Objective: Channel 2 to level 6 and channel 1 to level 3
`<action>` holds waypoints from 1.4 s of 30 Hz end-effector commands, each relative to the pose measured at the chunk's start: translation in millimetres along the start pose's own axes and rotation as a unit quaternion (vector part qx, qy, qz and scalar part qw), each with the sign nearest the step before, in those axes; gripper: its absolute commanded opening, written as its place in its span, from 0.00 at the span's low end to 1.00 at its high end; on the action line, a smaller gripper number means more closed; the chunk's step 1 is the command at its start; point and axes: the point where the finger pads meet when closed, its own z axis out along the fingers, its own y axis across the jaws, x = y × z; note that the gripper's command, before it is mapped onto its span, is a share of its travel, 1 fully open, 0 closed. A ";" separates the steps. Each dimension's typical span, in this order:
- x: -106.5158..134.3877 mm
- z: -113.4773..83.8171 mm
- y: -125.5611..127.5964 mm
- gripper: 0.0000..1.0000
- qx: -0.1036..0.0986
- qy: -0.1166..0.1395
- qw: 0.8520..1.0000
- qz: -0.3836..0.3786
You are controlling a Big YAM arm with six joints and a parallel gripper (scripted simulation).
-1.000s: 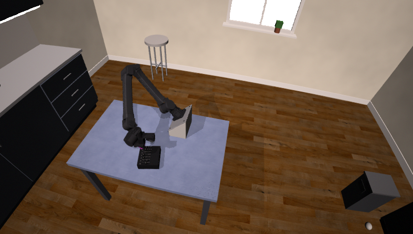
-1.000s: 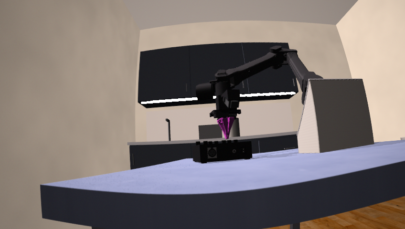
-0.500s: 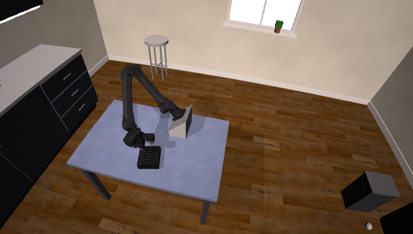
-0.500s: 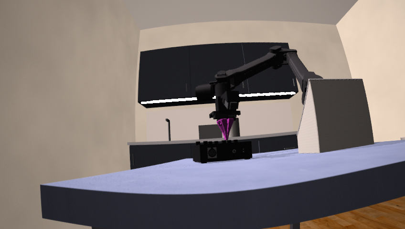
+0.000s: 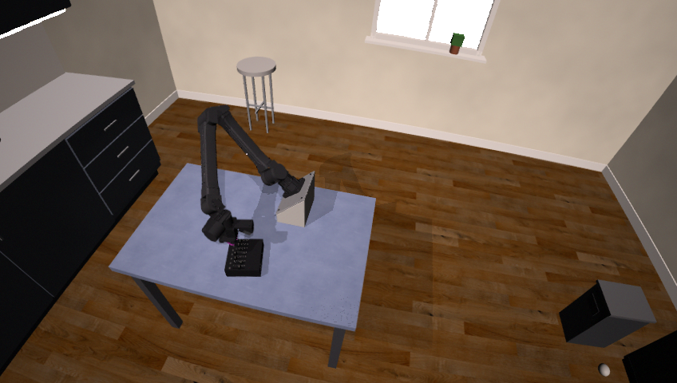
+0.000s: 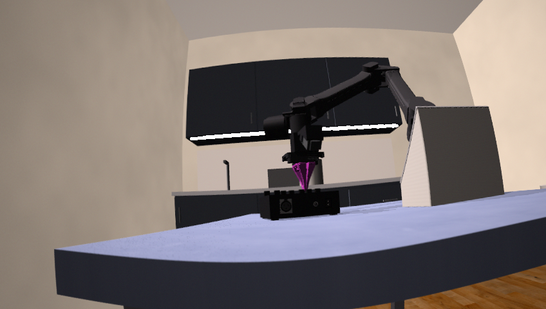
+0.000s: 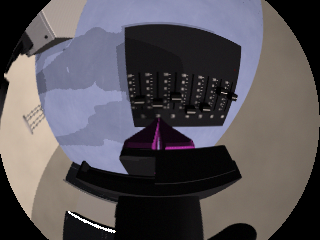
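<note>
The black lighting desk (image 5: 245, 257) (image 6: 299, 204) (image 7: 183, 60) stands on its feet on the blue-grey table (image 5: 308, 266) (image 6: 268, 237). In the wrist view it shows a row of several faders (image 7: 182, 96) with caps at different heights. My gripper (image 5: 231, 242) (image 6: 304, 186) (image 7: 158, 121) has magenta fingers, shut to a point with nothing between them. The tip is low over the desk's near edge, just below the second fader cap from the left (image 7: 158, 104). I cannot tell whether it touches the cap.
A beige wedge-shaped block (image 5: 296, 201) (image 6: 452, 152) stands on the table behind the desk, by the arm's base. Black cabinets (image 5: 71, 156) line the left wall. A stool (image 5: 256, 90) and a dark box (image 5: 605, 313) stand on the floor.
</note>
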 end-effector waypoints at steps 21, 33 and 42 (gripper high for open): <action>-4.2 3.4 -2.4 0.00 0.002 -0.002 1.000 0.001; -10.2 -0.2 -5.5 0.00 0.006 0.000 1.000 0.000; -14.0 0.8 -4.5 0.00 0.005 0.000 1.000 0.002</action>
